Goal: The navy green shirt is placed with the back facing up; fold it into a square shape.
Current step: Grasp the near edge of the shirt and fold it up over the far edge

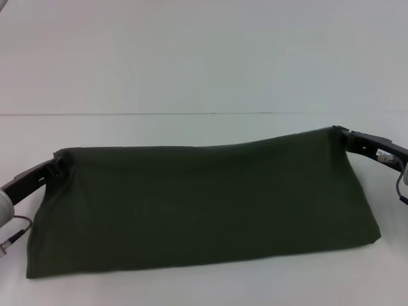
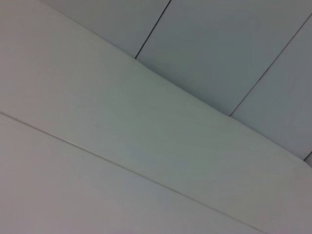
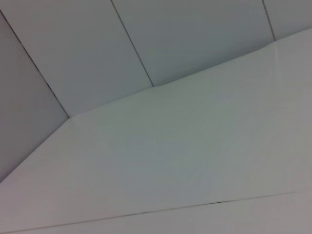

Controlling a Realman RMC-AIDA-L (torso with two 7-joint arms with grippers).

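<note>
1. The navy green shirt (image 1: 197,210) lies across the near part of the white table (image 1: 204,70), already a long dark band. Its near edge rests on the surface, while its far edge is lifted at both ends and sags slightly in the middle.
2. The left gripper (image 1: 56,167) is closed on the shirt's far left corner; the right gripper (image 1: 339,134) pinches the far right corner, held somewhat higher.
3. The fabric looks soft, matte and light. It will drape and slump rather than hold a crease, so I judge the corners (where both grippers already have it) to be the sound places to grip, keeping the edge taut between them.
4. With such limp cloth, uneven pulling would likely skew the fold.
5. Sleeves, collar and hem cannot be made out, since the cloth is plain and the layers underneath are hidden.
6. The fingertips are partly buried in fabric, so how much cloth each one holds is unclear.
7. Both wrist views show only pale table and wall panels, with no shirt or fingers.
</note>
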